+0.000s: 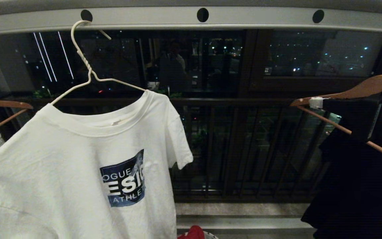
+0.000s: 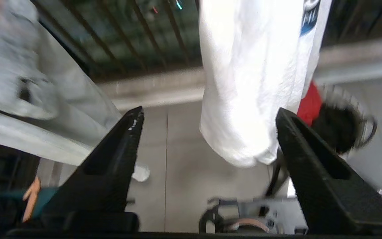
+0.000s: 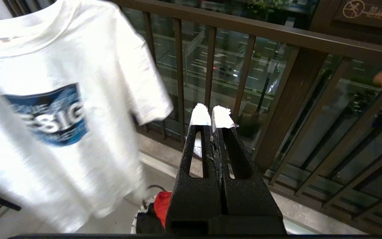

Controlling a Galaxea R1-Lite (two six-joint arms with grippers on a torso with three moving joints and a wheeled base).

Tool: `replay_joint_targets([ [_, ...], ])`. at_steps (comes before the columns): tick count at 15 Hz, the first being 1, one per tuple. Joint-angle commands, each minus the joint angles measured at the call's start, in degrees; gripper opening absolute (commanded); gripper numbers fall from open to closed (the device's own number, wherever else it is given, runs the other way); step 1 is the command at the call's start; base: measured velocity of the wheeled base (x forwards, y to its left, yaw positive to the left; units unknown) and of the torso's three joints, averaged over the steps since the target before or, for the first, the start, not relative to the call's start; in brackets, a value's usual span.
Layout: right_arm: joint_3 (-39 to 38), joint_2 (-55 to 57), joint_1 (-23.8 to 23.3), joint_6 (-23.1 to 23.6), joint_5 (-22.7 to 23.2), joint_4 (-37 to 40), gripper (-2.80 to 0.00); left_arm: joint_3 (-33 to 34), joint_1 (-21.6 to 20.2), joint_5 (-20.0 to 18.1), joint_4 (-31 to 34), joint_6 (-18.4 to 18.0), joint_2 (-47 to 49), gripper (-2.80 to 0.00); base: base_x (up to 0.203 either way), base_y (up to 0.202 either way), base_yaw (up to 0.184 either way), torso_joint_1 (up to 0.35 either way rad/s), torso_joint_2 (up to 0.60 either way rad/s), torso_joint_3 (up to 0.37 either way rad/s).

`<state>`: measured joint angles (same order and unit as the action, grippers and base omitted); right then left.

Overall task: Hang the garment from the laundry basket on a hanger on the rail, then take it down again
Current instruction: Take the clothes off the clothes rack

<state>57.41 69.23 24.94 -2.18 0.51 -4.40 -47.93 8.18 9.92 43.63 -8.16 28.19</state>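
The garment (image 1: 78, 166), a white T-shirt with a dark blue chest graphic, hangs on the thin white wire hanger (image 1: 88, 71). The hanger's hook sits in a hole of the pale grey rail (image 1: 191, 18). My left gripper (image 2: 210, 114) is open, low beside the shirt. The garment's hem (image 2: 254, 83) hangs just ahead between its wide-apart fingers, and neither finger grips it. My right gripper (image 3: 211, 114) is shut on nothing, to the right of the garment (image 3: 45, 116), facing the balcony railing. The laundry basket (image 2: 360, 109) stands on the floor below. Only my right gripper shows in the head view.
A red cloth (image 1: 192, 232) and a dark item lie in the basket. A black garment (image 1: 360, 172) hangs on a brown wooden hanger (image 1: 353, 91) at right. Another wooden hanger (image 1: 1, 106) is at left. The dark balcony railing (image 1: 244, 146) stands behind.
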Motion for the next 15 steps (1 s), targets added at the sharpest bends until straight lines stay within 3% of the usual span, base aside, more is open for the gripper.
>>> replay_joint_targets([
  [1,0.0,-0.1,0.0,0.0,0.0,0.0,-2.80,-3.6,0.0,0.1,-0.1,0.0,1.6,0.00,0.000,0.000,0.000,0.000,0.00,0.000],
  [2,0.0,-0.1,0.0,0.0,0.0,0.0,-2.80,-4.7,0.0,0.1,-0.1,0.0,2.3,0.00,0.000,0.000,0.000,0.000,0.00,0.000],
  [3,0.0,-0.1,0.0,0.0,0.0,0.0,-2.80,-5.4,0.0,0.0,-0.1,0.1,2.6,-0.95,0.000,0.000,0.000,0.000,0.00,0.000],
  [4,-0.1,-0.1,0.0,0.0,0.0,0.0,-2.80,-5.8,-0.1,0.0,-0.1,0.1,2.8,-2.80,0.000,0.000,0.000,0.000,0.00,0.000],
  [9,-0.1,-0.5,0.0,0.0,0.1,0.0,-2.80,-7.4,0.1,-1.1,-0.3,0.3,2.7,-2.80,0.000,0.000,0.000,0.000,0.00,0.000],
  [12,-0.3,-0.7,0.0,0.0,0.0,0.0,-2.80,-8.6,0.0,-10.1,-0.3,2.0,-0.3,-2.80,0.000,0.000,0.000,0.000,0.00,0.000],
  [14,-0.4,-2.8,0.0,-0.5,-0.7,0.0,-2.80,-8.6,0.0,-13.3,-0.3,3.2,-2.8,-2.80,0.000,0.000,0.000,0.000,0.00,0.000],
  [15,0.2,-4.2,0.0,-0.9,-3.0,0.0,-2.80,-8.6,0.3,-14.4,-0.5,6.2,-3.2,-2.80,0.000,0.000,0.000,0.000,0.00,0.000],
])
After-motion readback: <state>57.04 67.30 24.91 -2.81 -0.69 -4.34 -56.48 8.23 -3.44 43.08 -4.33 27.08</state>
